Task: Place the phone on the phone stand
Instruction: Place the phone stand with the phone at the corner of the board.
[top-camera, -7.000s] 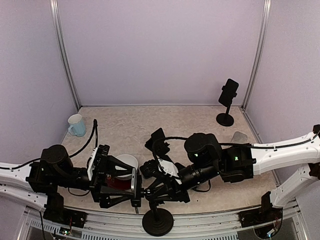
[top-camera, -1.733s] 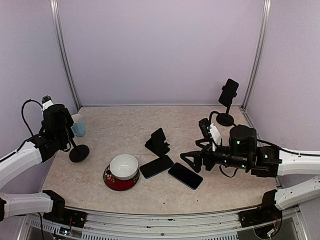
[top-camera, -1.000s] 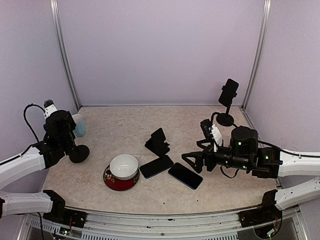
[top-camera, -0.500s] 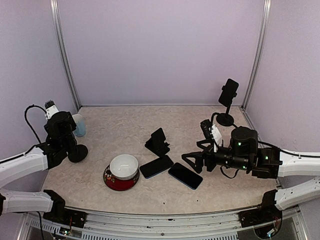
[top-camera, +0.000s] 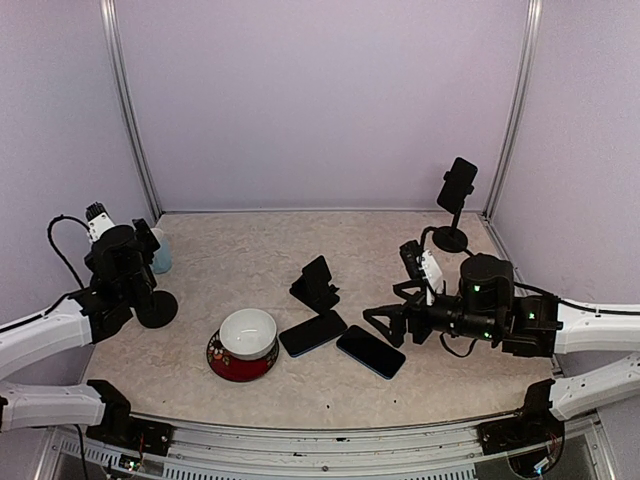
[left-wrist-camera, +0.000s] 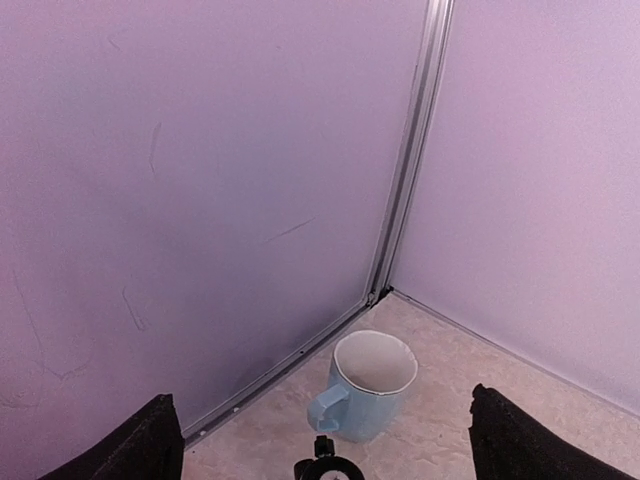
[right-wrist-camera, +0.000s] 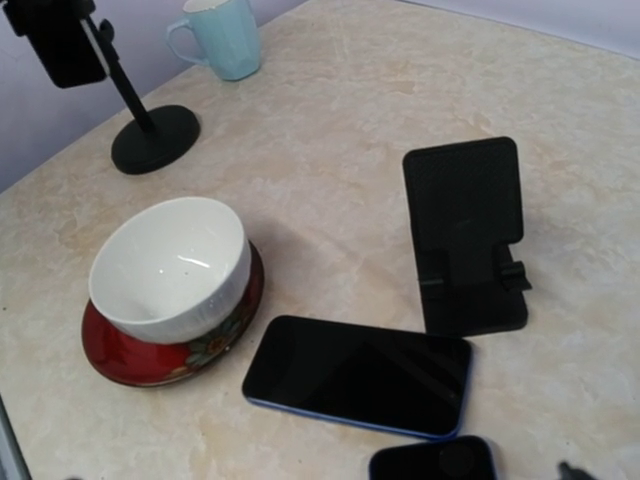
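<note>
**A:** Logging the change: the left pincer (left-wrist-camera: 320, 400) is letting go. A second ago it was clamped on the pole stand (top-camera: 156, 307); now its fingers are standing wide apart at either side of the wrist view, with only the stand's top knob poking up between them and the mug (left-wrist-camera: 364, 386) sitting just beyond.

**B:** So the pole stand is staying at the left side of the desk (top-camera: 240, 250), next to the mug?

**A:** Yes, it is standing upright on its round base with nothing gripping it. I am reading that as clutter being moved aside. It is not a step of the placing itself.

**B:** And the right pincer (top-camera: 383, 322)?

**A:** It is hanging released, well above the desk and holding nothing. It is pointing at the two handsets, so I am judging the pick-up not yet started.

**B:** Where is the phone (right-wrist-camera: 360, 375) lying?

**A:** It is lying flat on the desk, screen up, just in front of the foot of the phone stand (right-wrist-camera: 468, 235) and to the right of the bowl (right-wrist-camera: 170, 268) on its red plate (right-wrist-camera: 130, 358). A second phone (right-wrist-camera: 435, 462) is lying nearer the right pincer, mostly cut off by the frame edge.

**B:** Appearance?

**A:** It is a dark glossy slab with rounded corners and a thin blue rim showing along the edge. The screen is off. The phone stand is sitting empty — black textured back plate leaning rearward, two small lips at the bottom waiting for a handset.
</note>
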